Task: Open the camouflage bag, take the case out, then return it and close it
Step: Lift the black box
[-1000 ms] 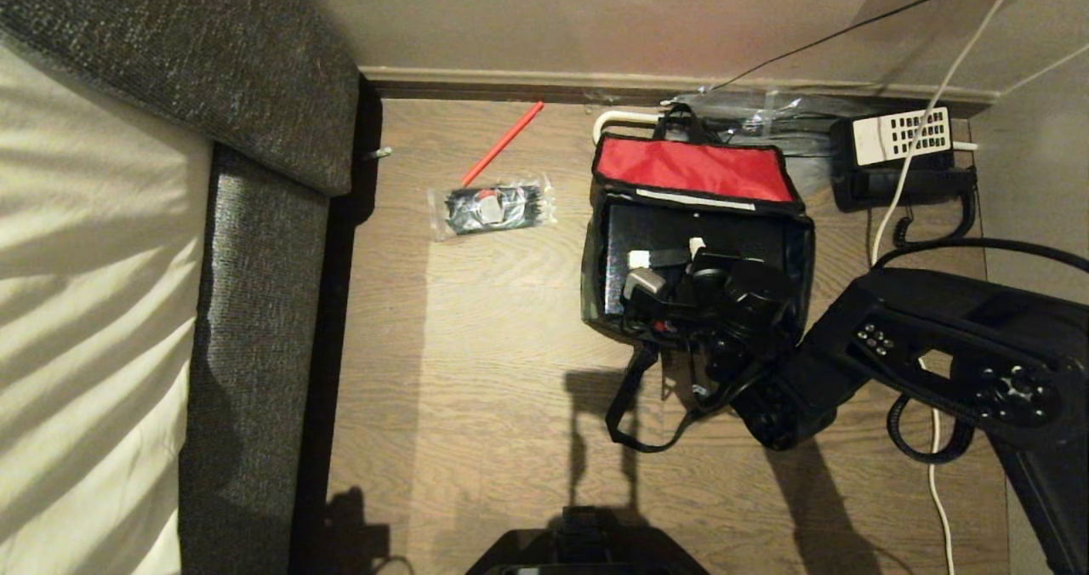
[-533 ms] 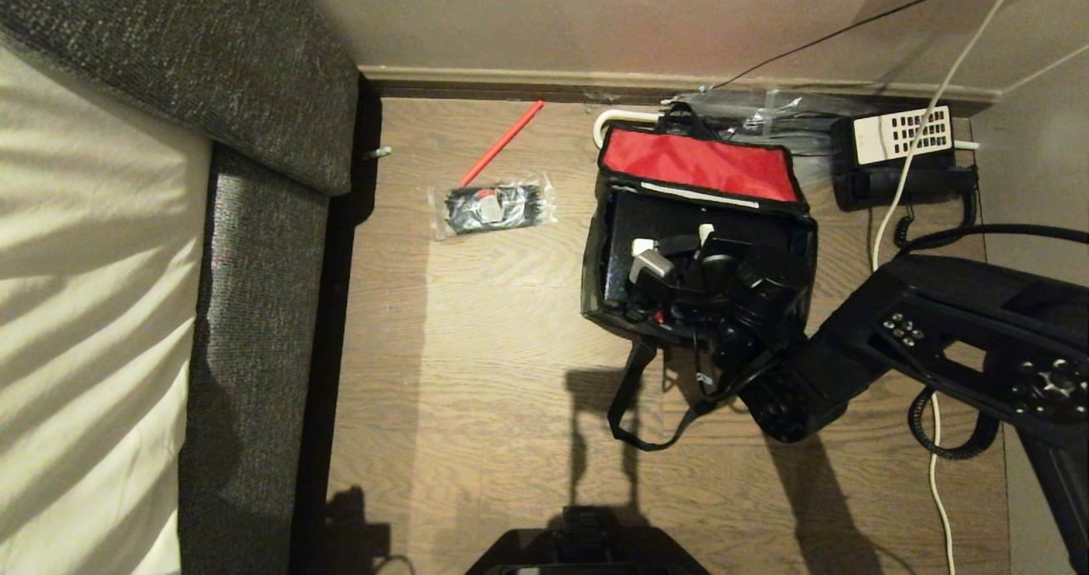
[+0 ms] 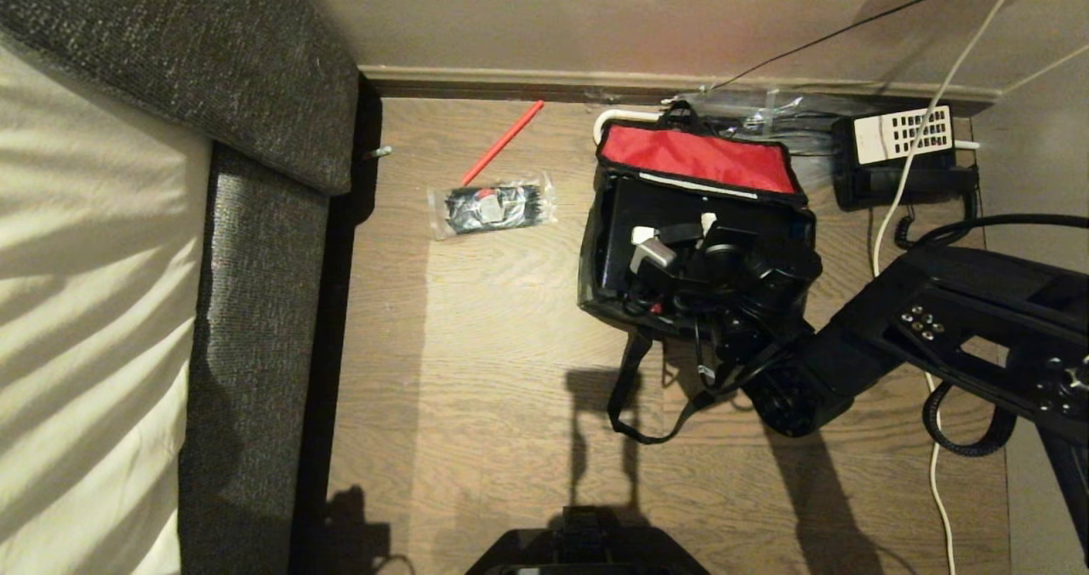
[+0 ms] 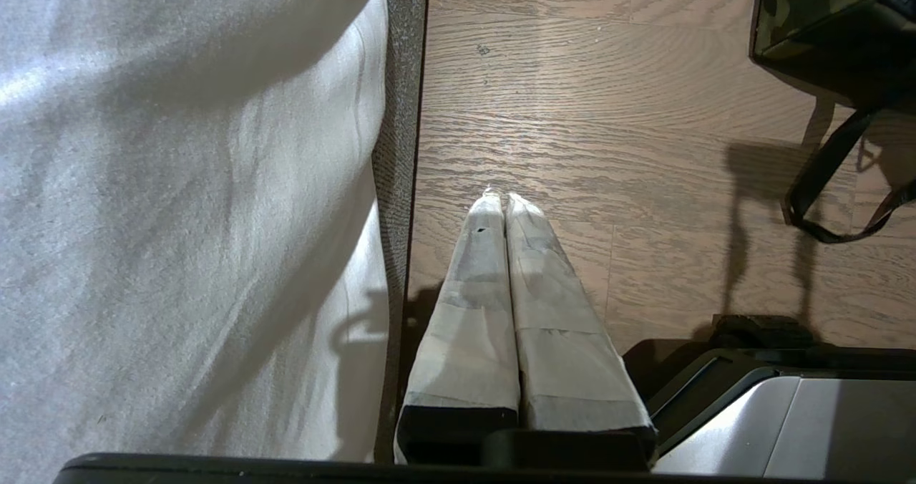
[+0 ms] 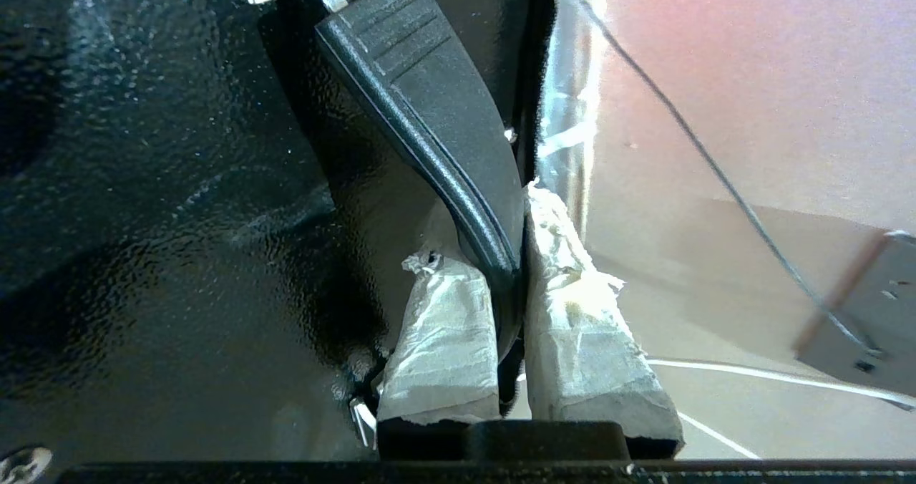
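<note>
Underfoot, wood-grain floor (image 3: 510, 320) beside grey sofa (image 3: 255, 303).

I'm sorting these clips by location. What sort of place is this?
Probably a home or hotel room: a wood-look floor beside an upholstered bed or sofa with pale bedding, a skirting board, and a corded telephone against the wall.

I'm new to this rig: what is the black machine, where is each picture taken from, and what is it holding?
It is a two-armed robot. The head view looks down on a wooden floor beside a sofa. The other two pictures come from cameras on its wrists. The right tool is shut on the case's strap handle, with the black case sitting in the open camouflage bag. The left tool is shut and empty near the sofa. Also on the floor: a telephone, a clear packet and a red stick.
</note>
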Available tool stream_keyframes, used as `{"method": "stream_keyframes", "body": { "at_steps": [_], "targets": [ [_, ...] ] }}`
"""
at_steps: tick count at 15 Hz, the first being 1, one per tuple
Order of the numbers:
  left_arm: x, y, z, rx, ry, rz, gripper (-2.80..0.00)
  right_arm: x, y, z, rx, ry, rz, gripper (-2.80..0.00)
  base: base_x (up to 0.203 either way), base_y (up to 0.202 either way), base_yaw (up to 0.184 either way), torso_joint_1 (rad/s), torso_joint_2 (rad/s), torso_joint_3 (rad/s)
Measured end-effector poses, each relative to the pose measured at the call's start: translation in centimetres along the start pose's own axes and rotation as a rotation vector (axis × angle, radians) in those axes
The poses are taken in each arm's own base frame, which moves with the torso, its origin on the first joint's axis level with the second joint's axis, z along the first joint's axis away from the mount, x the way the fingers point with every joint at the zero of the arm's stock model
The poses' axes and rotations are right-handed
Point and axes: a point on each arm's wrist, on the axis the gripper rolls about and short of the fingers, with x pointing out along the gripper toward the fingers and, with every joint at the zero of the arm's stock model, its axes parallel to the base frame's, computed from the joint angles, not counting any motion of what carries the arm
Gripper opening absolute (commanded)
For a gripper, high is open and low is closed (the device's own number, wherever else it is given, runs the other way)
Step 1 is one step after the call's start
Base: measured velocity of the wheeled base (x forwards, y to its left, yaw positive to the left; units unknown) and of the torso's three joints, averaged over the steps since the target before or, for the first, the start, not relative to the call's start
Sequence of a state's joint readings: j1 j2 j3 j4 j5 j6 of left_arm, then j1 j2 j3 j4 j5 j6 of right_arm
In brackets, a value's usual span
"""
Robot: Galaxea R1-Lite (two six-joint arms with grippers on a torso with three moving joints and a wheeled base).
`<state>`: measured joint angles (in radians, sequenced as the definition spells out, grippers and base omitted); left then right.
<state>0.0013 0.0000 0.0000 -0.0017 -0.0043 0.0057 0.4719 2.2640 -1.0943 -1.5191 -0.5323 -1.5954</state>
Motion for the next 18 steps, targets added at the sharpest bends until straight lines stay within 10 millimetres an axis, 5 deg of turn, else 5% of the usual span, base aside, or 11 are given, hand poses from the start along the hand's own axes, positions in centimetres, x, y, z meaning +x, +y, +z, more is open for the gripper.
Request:
{"method": "stream_keyframes", "body": {
  "at_steps": [10,18],
  "targets": [
    [0.0,0.0,0.0,0.0,0.0,0.0,-2.8,-0.4,-2.5,0.1,0.003,-0.011,-0.039,-2.8,0.0,0.0,0.0,0.0,0.0,0.0],
    [0.0,0.0,0.0,0.0,0.0,0.0,-2.8,-1.6,-1.8,-0.3,-0.037,-0.017,0.009,-2.8,0.0,0.0,0.0,0.0,0.0,0.0]
  ]
}}
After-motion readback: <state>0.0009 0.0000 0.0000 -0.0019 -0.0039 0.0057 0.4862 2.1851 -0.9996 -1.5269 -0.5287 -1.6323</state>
